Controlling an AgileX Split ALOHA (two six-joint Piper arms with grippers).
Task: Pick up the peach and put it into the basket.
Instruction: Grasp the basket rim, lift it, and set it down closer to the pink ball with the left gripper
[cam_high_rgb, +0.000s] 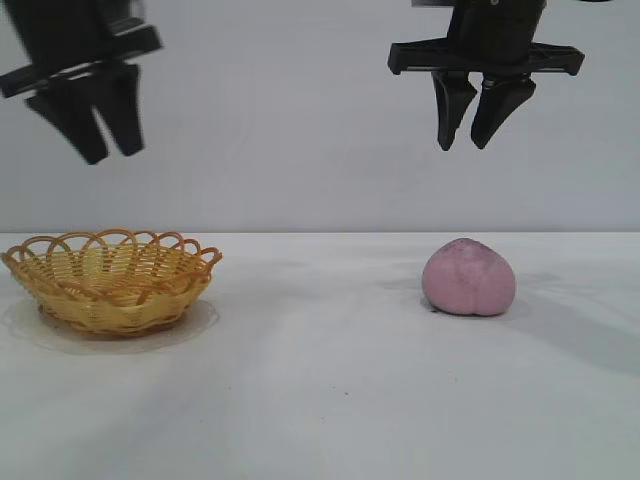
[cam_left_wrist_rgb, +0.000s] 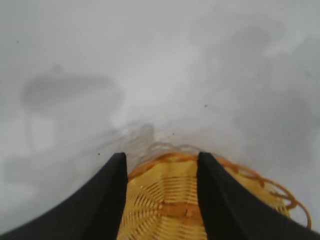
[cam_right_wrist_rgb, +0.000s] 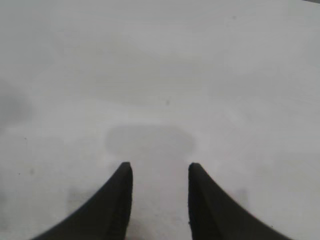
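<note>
The pink-mauve peach lies on the white table at the right. The yellow-orange wicker basket stands at the left and holds nothing. My right gripper hangs high above the peach, open and holding nothing; the right wrist view shows its tips over bare table, and only the peach's edge is in that view, at the bottom. My left gripper hangs high above the basket, open and holding nothing. The left wrist view shows its gripper with the basket between and below the fingers.
The white table stretches flat between the basket and the peach and toward the front. A plain grey wall stands behind. Shadows of the grippers lie on the table.
</note>
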